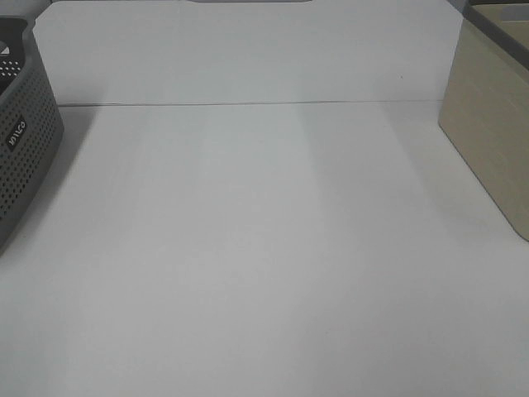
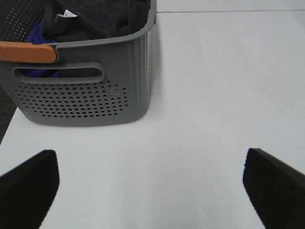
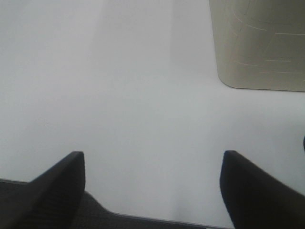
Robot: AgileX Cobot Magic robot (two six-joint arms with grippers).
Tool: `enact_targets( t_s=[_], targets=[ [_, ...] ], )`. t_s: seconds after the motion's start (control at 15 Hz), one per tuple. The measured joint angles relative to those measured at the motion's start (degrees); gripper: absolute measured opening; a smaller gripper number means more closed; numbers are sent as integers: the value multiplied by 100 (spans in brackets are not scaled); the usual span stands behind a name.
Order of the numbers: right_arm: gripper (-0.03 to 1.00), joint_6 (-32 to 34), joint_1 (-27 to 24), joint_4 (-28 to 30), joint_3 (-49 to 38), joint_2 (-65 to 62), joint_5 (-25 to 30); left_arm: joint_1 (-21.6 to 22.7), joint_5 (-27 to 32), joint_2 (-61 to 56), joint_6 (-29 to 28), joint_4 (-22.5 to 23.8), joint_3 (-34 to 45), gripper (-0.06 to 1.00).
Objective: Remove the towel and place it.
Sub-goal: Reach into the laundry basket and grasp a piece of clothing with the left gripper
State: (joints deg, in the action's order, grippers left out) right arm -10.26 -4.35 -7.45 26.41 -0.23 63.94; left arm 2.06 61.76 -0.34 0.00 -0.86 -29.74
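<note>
The dark navy-black towel (image 2: 102,16) lies bunched inside the grey perforated basket (image 2: 81,98), with a small white tag showing on it. The basket has an orange handle (image 2: 26,51) on its rim; a blue cloth (image 2: 35,36) lies beside the towel inside. In the exterior high view only the basket's corner (image 1: 25,157) shows at the far left; the towel is hidden there. My left gripper (image 2: 150,191) is open and empty, over the white table short of the basket. My right gripper (image 3: 152,191) is open and empty, over bare table near the beige bin.
A beige bin (image 1: 492,141) stands at the right edge of the white table (image 1: 264,265); it also shows in the right wrist view (image 3: 259,43). A white back panel (image 1: 248,54) rises behind the table. Neither arm shows in the exterior high view.
</note>
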Motion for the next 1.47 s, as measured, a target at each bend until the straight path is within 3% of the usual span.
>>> enact_targets(
  t_s=[1.47],
  targets=[
    [77,0,0,0,0,0,0,0,0,0,0,120,0,99]
  ],
)
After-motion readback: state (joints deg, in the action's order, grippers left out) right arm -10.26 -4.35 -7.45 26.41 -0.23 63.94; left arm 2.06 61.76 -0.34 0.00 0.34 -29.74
